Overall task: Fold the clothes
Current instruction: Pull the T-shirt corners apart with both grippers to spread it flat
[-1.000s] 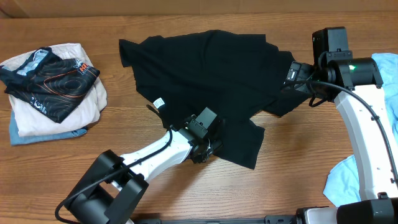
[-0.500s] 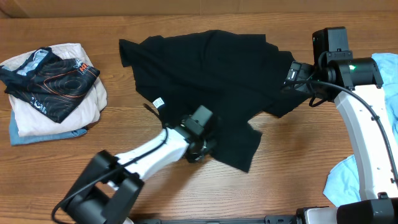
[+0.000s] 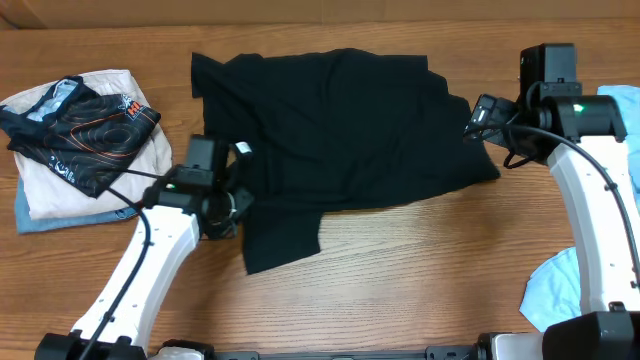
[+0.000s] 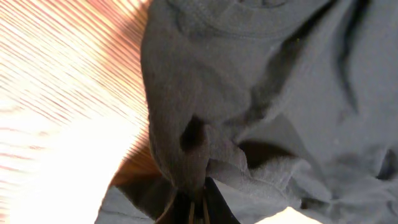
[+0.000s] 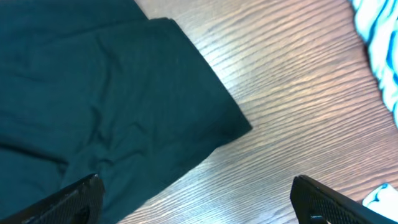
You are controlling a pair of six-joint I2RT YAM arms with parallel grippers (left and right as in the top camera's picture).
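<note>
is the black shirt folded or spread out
Spread, not folded: black shirt lies open across the table, one corner pinched in the left fingers.

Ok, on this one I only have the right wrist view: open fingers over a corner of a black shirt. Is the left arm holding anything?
Observer: Yes. The left gripper is shut on a bunched fold of the black shirt, at the shirt's left edge.
Reviewer: Is the shirt spread out or bundled?
Observer: Mostly spread across the table, with one flap reaching toward the near edge beside the left gripper.
Reviewer: Anything else over on that side?
Observer: A pile of clothes at the far left, apart from the shirt, with a dark patterned garment on top.
</note>
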